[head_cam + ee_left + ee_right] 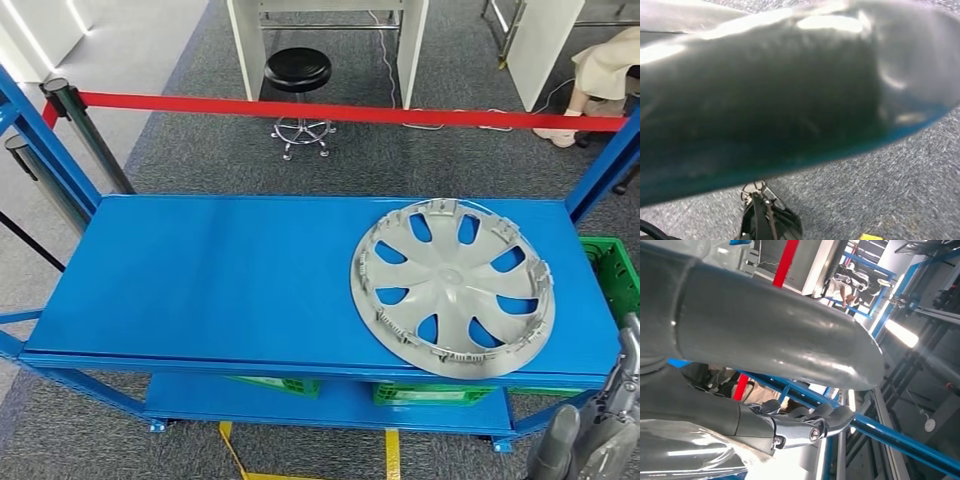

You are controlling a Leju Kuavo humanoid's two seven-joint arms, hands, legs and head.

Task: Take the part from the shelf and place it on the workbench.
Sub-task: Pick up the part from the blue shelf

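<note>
The part is a grey wheel cover (pixel 453 288), lying flat with its clip side up on the right half of the blue shelf's top board (pixel 211 270). My right hand (pixel 604 420) is low at the shelf's front right corner, below and right of the cover, not touching it. In the right wrist view its thick grey thumb (pixel 768 330) and darker fingers (pixel 802 427) are apart with nothing between them. In the left wrist view a blurred dark grey shape (pixel 764 95), probably my left hand seen close up, hangs over grey carpet; how its fingers lie is unclear.
A red barrier tape (pixel 340 112) runs behind the shelf, with a black stool (pixel 298 70) and white desk legs beyond. Green crates (pixel 430 393) sit on the lower board, another (pixel 615 270) at the right. Blue uprights stand at both ends. A person (pixel 604 70) sits far right.
</note>
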